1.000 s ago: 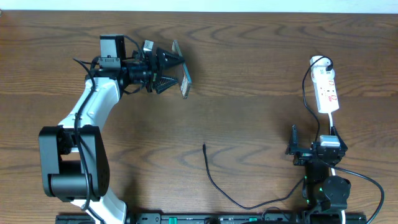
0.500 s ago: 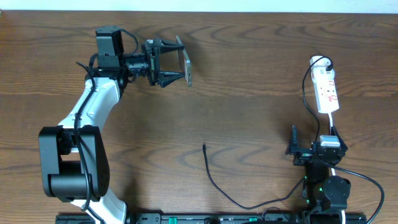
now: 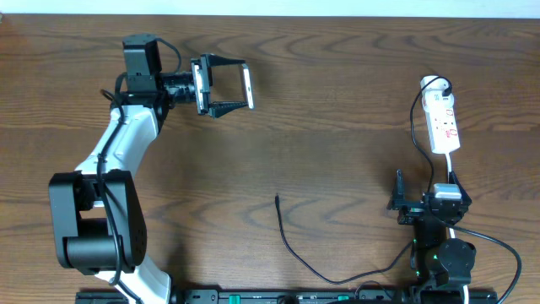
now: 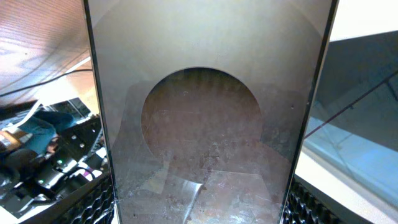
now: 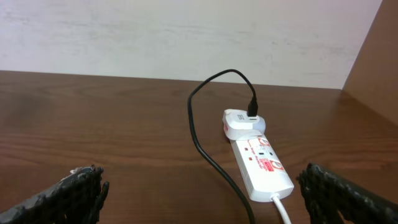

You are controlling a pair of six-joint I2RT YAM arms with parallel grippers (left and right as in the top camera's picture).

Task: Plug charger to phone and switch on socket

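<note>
My left gripper (image 3: pixel 247 84) is shut on the phone (image 3: pixel 249 86) and holds it edge-on above the far-left table. In the left wrist view the phone's glossy brownish-grey face (image 4: pixel 205 124) fills the frame between the black finger pads (image 4: pixel 93 205). The charger's thin black cable (image 3: pixel 291 249) lies on the near middle of the table, with its connector tip (image 3: pixel 278 200) free. Its other end goes into the white plug on the socket (image 3: pixel 443 122) at the far right. My right gripper (image 3: pixel 424 187) is open and empty, just short of the socket (image 5: pixel 261 165), with the cable (image 5: pixel 199 140) ahead of it.
The socket's white cord (image 3: pixel 453 165) runs back toward the right arm base (image 3: pixel 443 257). The left arm base (image 3: pixel 93 228) stands at the near left. A black rail (image 3: pixel 270 297) lines the near table edge.
My left gripper has swung slightly left and away with the phone and rolled, so the phone turned from tilted to square and edge-on. The right arm, charger and socket have not moved.
</note>
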